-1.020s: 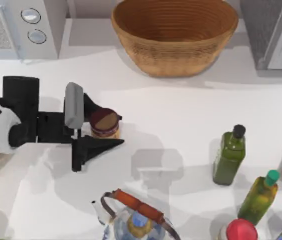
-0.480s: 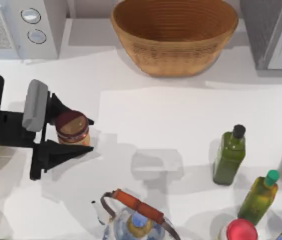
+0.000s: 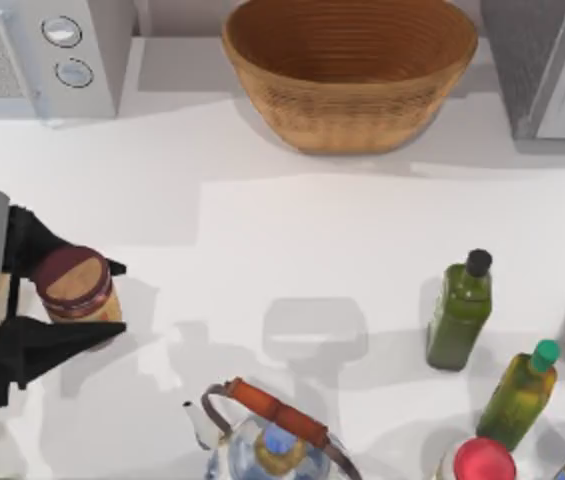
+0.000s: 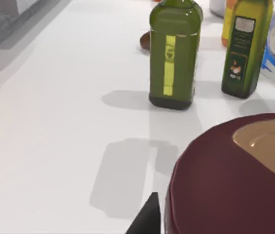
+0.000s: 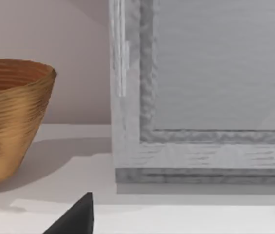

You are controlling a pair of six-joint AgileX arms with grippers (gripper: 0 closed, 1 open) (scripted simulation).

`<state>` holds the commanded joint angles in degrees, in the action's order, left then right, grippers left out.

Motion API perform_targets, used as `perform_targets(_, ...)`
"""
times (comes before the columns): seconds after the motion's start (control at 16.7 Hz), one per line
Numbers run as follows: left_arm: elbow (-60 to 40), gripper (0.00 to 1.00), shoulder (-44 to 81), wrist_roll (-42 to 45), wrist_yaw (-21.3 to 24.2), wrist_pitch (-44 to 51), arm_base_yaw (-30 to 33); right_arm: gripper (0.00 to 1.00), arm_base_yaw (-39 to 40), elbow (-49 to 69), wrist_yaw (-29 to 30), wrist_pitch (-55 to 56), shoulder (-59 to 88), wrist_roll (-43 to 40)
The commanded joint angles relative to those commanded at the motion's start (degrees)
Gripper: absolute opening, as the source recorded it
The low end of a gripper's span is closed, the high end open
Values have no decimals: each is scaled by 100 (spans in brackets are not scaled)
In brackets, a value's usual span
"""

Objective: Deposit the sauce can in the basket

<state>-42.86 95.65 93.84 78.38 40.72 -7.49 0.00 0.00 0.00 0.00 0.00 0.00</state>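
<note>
Top view puts your left gripper point(image 3: 57, 300) at the far left edge of the frame, jaws pinching the sauce can point(image 3: 75, 284) from both sides. The can looks lifted off the desk, judging by its offset shadow. The basket point(image 3: 350, 75) sits well apart, at the upper middle of the frame. You appear to be in the carry step; next, bring the can over the basket's rim before letting go.

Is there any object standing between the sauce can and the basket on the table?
Nothing visible does. The sauce can, held in the left gripper at the table's left edge, has only bare white table between it and the basket.
</note>
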Motion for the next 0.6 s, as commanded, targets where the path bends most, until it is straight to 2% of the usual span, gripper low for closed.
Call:
perform_targets(0.42, 19, 0, -19, 73, 2, 74, -22, 100, 0, 0, 0, 0, 0, 0)
perform_targets(0.6, -332, 0, 103, -296, -241, -272, 181, 100, 0, 0, 0, 0, 0, 0)
